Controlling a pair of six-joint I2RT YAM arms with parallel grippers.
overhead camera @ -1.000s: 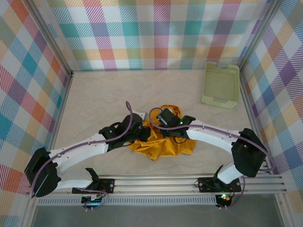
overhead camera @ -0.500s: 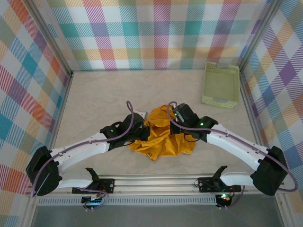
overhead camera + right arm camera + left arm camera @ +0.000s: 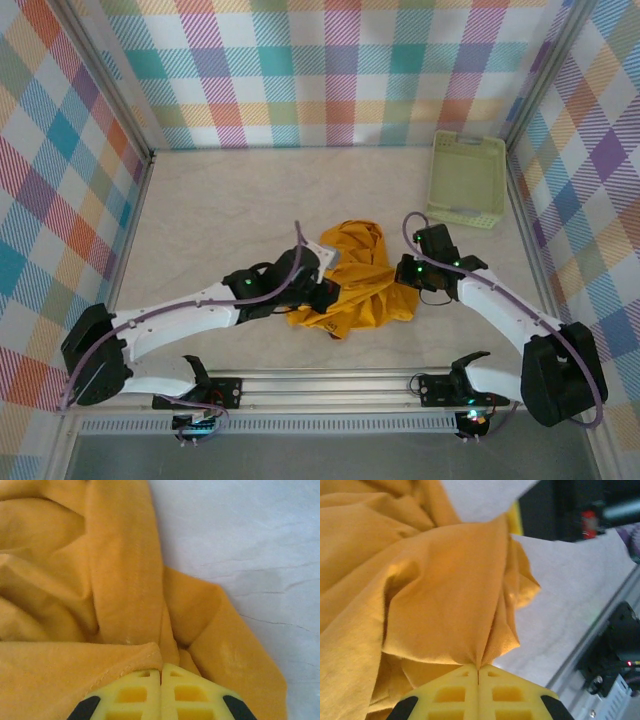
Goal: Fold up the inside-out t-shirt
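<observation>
Barely started here, honestly. The mustard-yellow cotton t-shirt [image 3: 355,285] is a crumpled heap in the middle of the pale marbled tabletop [image 3: 220,210]. It sits between my two arms, well apart from the pale green plastic basket [image 3: 466,180] in the far right corner. My left gripper [image 3: 478,669] has its jaws pressed together on a gathered tuft of cloth. My right gripper [image 3: 161,670] is pinching a bit right by a stitched hem on the other side. Nothing's flat and no fold is made. My guess is spreading it out comes first, then all the actual folding.
</observation>
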